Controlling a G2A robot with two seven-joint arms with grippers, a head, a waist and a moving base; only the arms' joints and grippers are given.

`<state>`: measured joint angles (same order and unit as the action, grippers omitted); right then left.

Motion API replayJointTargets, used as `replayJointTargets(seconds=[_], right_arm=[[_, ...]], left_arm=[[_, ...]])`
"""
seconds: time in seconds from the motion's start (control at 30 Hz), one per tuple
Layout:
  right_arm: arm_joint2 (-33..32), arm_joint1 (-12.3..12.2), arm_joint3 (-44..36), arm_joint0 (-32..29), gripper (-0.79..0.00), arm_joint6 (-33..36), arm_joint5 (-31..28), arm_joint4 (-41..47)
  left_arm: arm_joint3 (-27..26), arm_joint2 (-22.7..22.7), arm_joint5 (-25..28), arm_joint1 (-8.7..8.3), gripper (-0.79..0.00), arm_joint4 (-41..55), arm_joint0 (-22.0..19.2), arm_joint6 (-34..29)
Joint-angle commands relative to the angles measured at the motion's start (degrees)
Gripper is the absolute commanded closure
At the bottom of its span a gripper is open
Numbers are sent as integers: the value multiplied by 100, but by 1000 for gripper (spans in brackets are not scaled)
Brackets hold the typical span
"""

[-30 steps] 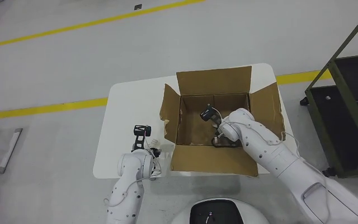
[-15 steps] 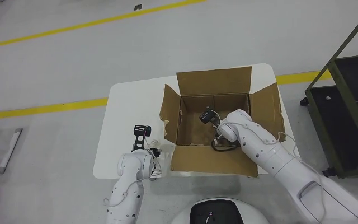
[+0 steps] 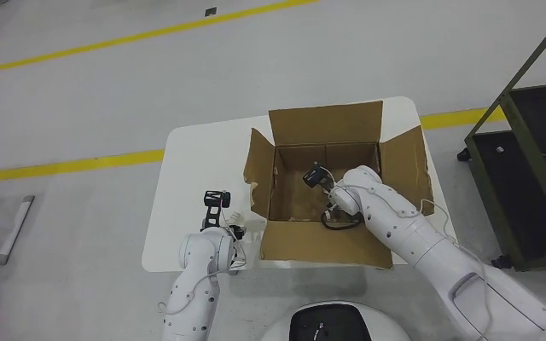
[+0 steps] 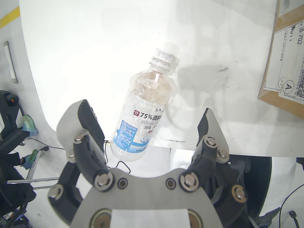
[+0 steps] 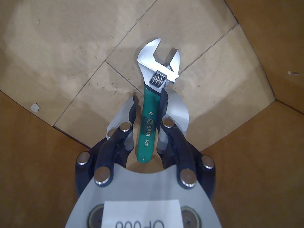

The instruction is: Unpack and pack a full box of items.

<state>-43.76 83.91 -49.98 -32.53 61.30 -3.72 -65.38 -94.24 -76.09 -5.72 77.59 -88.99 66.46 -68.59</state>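
An open cardboard box (image 3: 324, 119) stands on the white table (image 3: 196, 162). My right gripper (image 5: 150, 105) is down inside the box, above its bare floor (image 5: 71, 36), closing around the green handle of an adjustable wrench (image 5: 156, 67) whose steel head sticks out past the fingertips. In the top view the right arm (image 3: 375, 205) leans over the box's near wall. My left gripper (image 4: 149, 124) is open just above a clear bottle (image 4: 144, 110) with a white cap, which lies on the table between the fingers (image 4: 90, 119). The left arm (image 3: 209, 251) is beside the box's left flap.
The box's left flap (image 4: 285, 48), with labels on it, lies close to the bottle. The table's near edge runs just under the left gripper. A dark green rack (image 3: 512, 162) stands on the floor right of the table. Bare table stretches to the far left.
The right gripper has sunk slightly inside the box, closing around the wrench. The left arm and the bottle have not moved.
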Motion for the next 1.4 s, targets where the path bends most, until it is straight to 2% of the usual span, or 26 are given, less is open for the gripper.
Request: replayJointTargets(seconds=[0.0,0.57,0.8,1.17,1.37], right_arm=[[-21,5,-1,-3,0,-12,1,2],[-272,-42,-384,-166,0,8,6,-179],[-678,-147,-860,-374,0,-247,-111,18],[-2244,-543,-2562,-1379,0,-990,-1556,1494],[-2867,-728,-3469,-2004,0,-1085,-1940,1731]], left_arm=[[0,0,0,0,-785,0,0,0],[0,0,0,0,-785,0,0,0],[0,0,0,0,-785,0,0,0],[0,0,0,0,-785,0,0,0],[0,0,0,0,-785,0,0,0]])
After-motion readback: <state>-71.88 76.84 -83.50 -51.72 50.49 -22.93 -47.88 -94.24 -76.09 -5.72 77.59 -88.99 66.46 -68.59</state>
